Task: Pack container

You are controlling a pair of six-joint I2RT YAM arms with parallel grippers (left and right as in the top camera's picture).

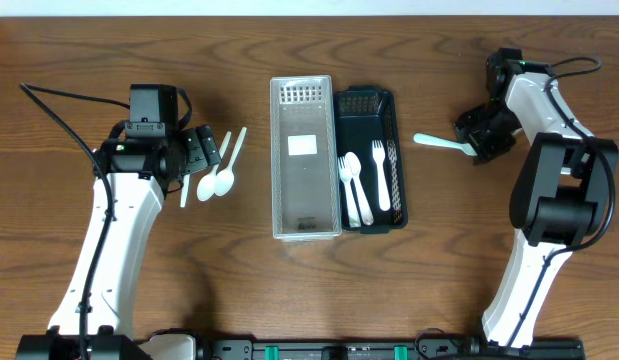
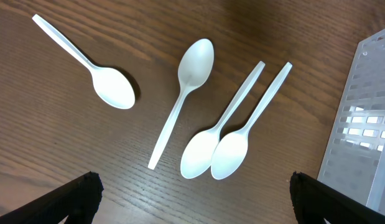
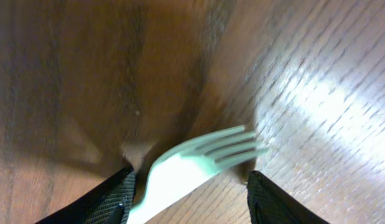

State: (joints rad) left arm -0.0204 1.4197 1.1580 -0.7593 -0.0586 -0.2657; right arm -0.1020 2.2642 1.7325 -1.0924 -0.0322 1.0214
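A clear plastic container and a black container stand side by side mid-table. White cutlery lies in the black one. Several white plastic spoons lie on the table to the left. In the left wrist view they lie loose ahead of the fingers. My left gripper is open and empty just short of them. My right gripper is open around a white fork. The fork rests against its left finger, with a gap to the right finger.
The clear container's perforated end shows at the right edge of the left wrist view. It holds only a white label. Bare wooden tabletop surrounds the containers. Arm cables loop out beside the arms.
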